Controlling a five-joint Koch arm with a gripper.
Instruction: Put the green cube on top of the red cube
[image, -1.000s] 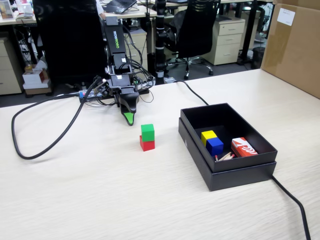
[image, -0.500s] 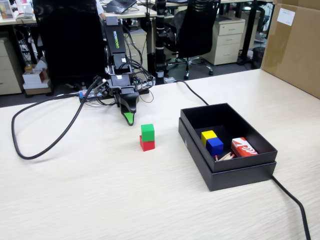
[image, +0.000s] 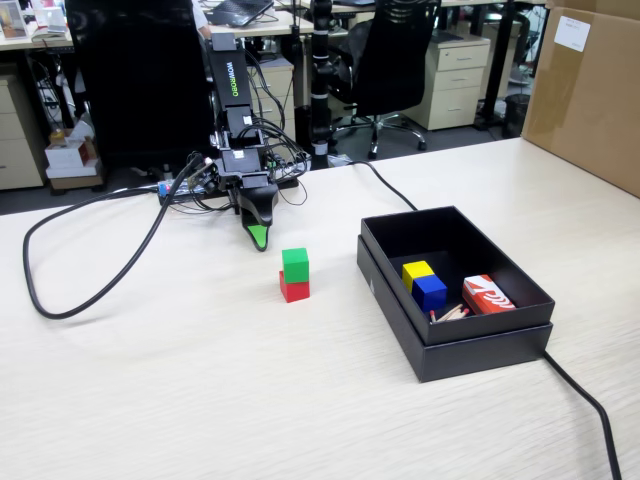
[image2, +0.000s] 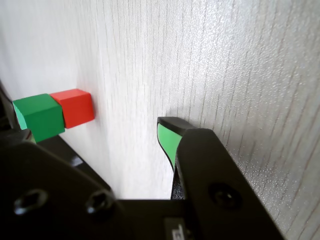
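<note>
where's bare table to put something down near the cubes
Bare table spans the whole near side, in front of the green cube stacked on the red cube. A narrower strip lies between the stack and the black box. Behind, the gripper and cables crowd it.
</note>
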